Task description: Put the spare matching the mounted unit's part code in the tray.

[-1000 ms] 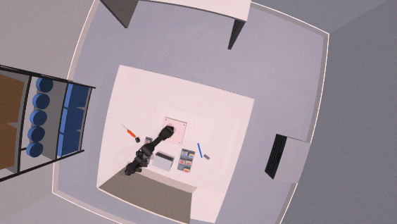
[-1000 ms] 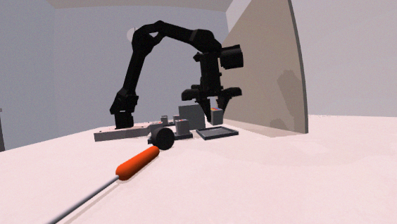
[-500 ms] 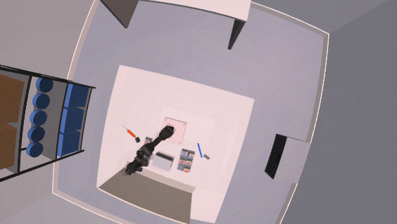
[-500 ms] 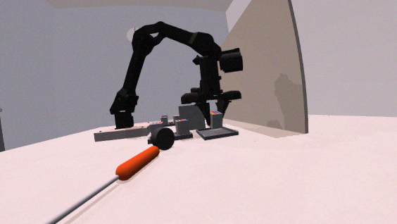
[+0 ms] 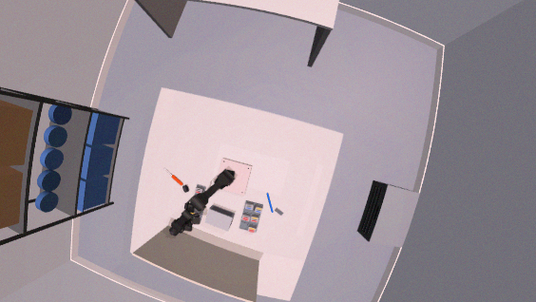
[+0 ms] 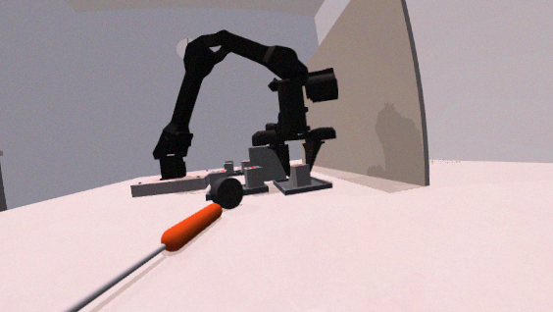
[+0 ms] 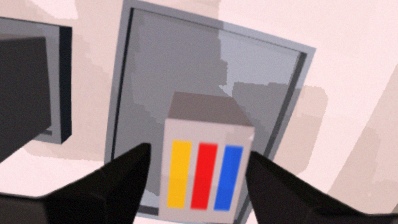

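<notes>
A pale grey block (image 6: 300, 176) (image 7: 206, 172) with yellow, red and blue stripes on its top stands upright in the grey tray (image 6: 321, 186) (image 7: 190, 55), towards one end. My gripper (image 6: 298, 171) (image 7: 199, 155) is open around it, with one fingertip on each side; a gap shows at the left finger in the wrist view. Another block (image 6: 253, 178) (image 7: 22, 90) stands on a small dark-edged base beside the tray. Several striped blocks sit in a grey holder (image 5: 243, 226) right of the grey box. The printed code on the mounted unit's back cannot be read here.
A grey upright box (image 5: 220, 217) (image 6: 265, 162) stands near the tray. A tall brown panel (image 5: 204, 256) (image 6: 363, 123) rises just beyond the gripper. An orange screwdriver (image 5: 177, 179) (image 6: 191, 228), a black cylinder (image 5: 185, 188) (image 6: 227, 192) and a blue stick (image 5: 269, 202) lie on the table.
</notes>
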`<act>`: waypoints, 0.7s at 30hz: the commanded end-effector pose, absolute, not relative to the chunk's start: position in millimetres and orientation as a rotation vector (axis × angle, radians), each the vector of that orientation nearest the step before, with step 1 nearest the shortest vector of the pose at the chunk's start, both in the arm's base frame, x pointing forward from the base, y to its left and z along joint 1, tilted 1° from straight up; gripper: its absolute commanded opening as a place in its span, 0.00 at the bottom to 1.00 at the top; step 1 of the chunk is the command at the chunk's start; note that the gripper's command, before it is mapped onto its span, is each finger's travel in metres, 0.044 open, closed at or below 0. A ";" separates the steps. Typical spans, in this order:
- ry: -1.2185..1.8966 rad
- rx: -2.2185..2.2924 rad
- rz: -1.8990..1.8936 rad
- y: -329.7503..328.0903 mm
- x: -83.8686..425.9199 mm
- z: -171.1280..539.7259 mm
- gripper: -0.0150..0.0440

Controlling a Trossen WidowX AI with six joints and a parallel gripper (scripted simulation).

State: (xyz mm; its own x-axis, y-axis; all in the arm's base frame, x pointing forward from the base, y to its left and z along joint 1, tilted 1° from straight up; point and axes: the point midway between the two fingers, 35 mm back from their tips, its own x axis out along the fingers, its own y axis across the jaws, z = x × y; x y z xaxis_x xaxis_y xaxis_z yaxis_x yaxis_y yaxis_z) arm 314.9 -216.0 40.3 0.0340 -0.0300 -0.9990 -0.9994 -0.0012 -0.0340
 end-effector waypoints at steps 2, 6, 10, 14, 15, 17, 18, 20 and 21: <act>1.205 -1.247 1.171 -215.9 314.9 40.3 0.83; 1.205 -1.247 1.171 -216.1 315.2 42.7 1.00; 1.206 -1.249 1.174 -217.0 316.8 93.2 1.00; 1.206 -1.250 1.177 -212.7 310.8 144.3 1.00; 1.206 -1.250 1.177 -212.4 310.3 146.7 1.00; 1.206 -1.250 1.177 -212.4 310.3 146.7 1.00; 1.198 -1.272 1.145 -214.5 313.8 148.6 1.00; 1.198 -1.272 1.145 -214.5 313.8 148.6 1.00; 1.198 -1.272 1.145 -214.5 313.8 148.6 1.00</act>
State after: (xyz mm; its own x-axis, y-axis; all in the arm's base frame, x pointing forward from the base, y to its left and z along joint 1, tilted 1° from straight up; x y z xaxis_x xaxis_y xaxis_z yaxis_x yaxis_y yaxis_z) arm 313.9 -214.6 154.3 0.0713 -0.0549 -0.9959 -0.9975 -0.0041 -0.0712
